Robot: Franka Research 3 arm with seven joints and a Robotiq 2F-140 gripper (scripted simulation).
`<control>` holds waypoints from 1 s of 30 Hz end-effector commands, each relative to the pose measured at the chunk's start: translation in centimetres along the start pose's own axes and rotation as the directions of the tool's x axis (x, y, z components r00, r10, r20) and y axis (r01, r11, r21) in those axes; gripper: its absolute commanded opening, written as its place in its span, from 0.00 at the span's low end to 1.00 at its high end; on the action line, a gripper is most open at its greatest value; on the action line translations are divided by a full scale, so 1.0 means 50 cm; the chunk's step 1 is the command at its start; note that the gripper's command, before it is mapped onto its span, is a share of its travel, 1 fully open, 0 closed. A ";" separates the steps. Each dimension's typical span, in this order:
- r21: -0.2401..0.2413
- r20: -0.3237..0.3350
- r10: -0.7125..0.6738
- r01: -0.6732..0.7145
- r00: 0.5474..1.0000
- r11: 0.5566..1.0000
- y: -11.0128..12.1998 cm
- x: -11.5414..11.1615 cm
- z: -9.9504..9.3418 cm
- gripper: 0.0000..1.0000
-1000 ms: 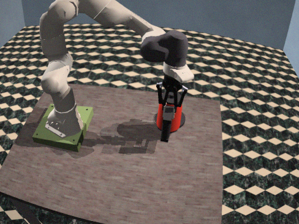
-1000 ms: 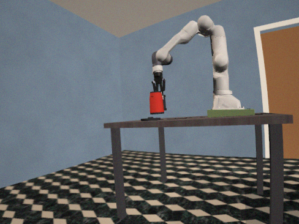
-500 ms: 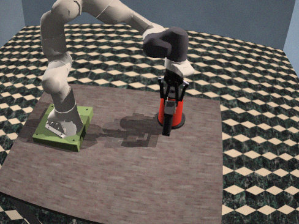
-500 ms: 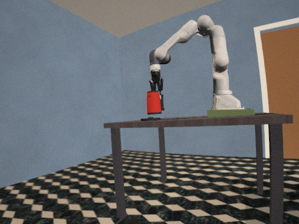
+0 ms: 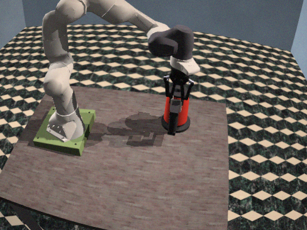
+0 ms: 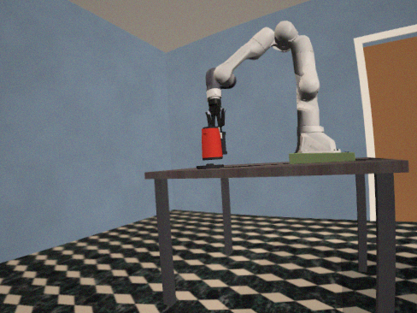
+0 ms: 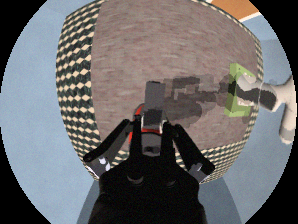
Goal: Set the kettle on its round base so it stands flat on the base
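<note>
The red kettle (image 5: pixel 178 108) with a dark handle (image 5: pixel 173 116) hangs upright from my gripper (image 5: pixel 178 94), which is shut on the top of its handle. In the exterior view the kettle (image 6: pixel 212 143) hangs a little above the flat black base (image 6: pixel 210 166) on the table, roughly over it, with a clear gap between them. In the top view the base (image 5: pixel 176 124) shows as a dark disk around the kettle's foot. The wrist view shows my fingers around the grey handle (image 7: pixel 152 112), with a red rim beneath. The base's stud is hidden.
The arm's green mounting block (image 5: pixel 64 130) stands at the table's left side, with the arm rising from it. The table's far edge lies just behind the kettle, and its right edge is a short way to the right. An orange door (image 6: pixel 390 128) is in the wall.
</note>
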State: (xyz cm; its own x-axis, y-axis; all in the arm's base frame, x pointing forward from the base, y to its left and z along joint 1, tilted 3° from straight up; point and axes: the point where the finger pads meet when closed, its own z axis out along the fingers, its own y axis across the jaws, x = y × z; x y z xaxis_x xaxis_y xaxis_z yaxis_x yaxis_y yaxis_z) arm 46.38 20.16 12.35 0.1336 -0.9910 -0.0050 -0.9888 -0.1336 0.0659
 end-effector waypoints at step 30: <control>0.008 0.004 0.031 -0.031 1.000 0.999 -0.005 -0.048 -0.008 0.00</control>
State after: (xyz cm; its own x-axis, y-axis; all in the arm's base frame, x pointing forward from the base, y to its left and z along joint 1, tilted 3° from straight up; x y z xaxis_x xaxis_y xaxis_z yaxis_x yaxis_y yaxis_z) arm 46.05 22.19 12.35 0.1135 -0.9935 -0.0026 -0.9913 -0.1134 0.0664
